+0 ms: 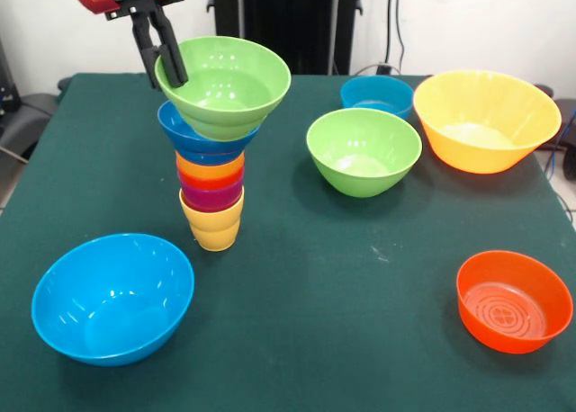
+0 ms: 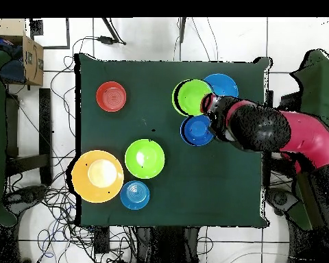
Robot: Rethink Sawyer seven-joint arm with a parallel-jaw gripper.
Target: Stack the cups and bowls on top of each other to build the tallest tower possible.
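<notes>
The tower (image 1: 214,196) stands left of the table's middle. From the bottom it is a yellow cup (image 1: 214,230), a purple cup (image 1: 213,197), a red-orange and an orange-yellow cup (image 1: 210,168), then a dark blue bowl (image 1: 200,135) (image 2: 197,130). A green bowl (image 1: 229,84) (image 2: 193,96) is held tilted in the air beside the dark blue one. My gripper (image 1: 164,66) (image 2: 210,103) comes down from the upper left and is shut on this green bowl's left rim, one finger inside and one outside. The bowl does not rest on the tower.
A large light blue bowl (image 1: 112,300) (image 2: 222,85) lies near the tower's foot. A second green bowl (image 1: 364,151) (image 2: 144,159), a teal bowl (image 1: 376,95) (image 2: 134,195) and a big orange-yellow bowl (image 1: 486,120) (image 2: 97,176) stand across the table. An orange-red bowl (image 1: 513,300) (image 2: 111,96) sits alone.
</notes>
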